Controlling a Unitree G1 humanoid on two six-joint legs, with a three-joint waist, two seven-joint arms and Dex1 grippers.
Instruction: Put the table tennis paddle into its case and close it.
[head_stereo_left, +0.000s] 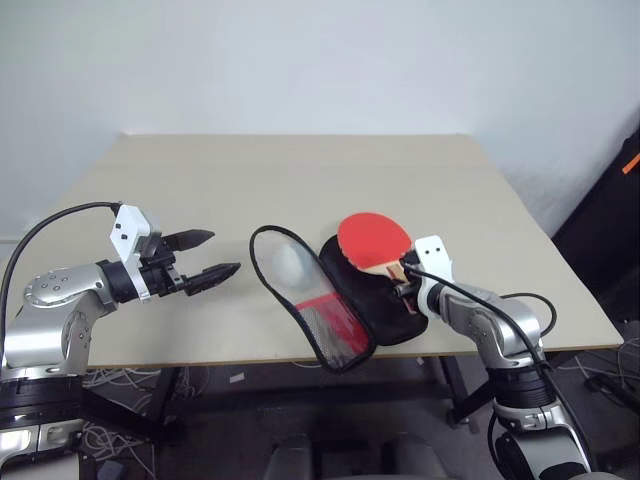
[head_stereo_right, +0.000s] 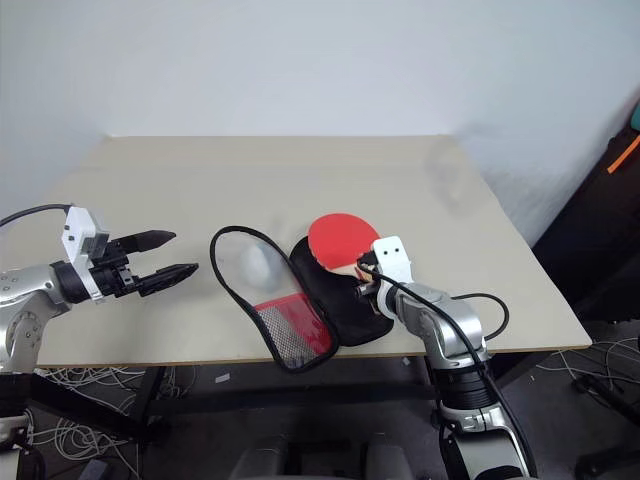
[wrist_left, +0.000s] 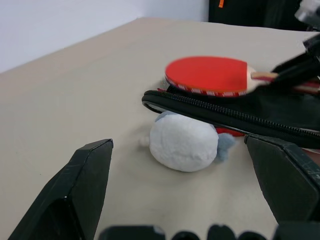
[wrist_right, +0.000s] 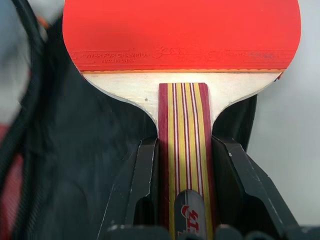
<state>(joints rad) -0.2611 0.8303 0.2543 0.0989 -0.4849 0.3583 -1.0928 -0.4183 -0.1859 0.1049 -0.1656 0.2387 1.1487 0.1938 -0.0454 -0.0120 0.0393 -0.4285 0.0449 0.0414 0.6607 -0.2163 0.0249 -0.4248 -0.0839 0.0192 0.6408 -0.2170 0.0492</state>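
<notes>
Right gripper (head_stereo_left: 407, 283) clamps the table tennis paddle (head_stereo_left: 375, 240) by its handle, blade above the opened case (head_stereo_left: 350, 300) near the counter (head_stereo_left: 300, 170) front edge; left gripper (head_stereo_left: 212, 254) spread, empty. Risk: blade catches the raised flap, shoving the case off

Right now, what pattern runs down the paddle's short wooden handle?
Lengthwise red and pale yellow stripes on the handle; clearest in the right wrist view.

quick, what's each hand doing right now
Left hand: open, empty.
Right hand: shut on the red-faced wooden table tennis paddle.
</notes>
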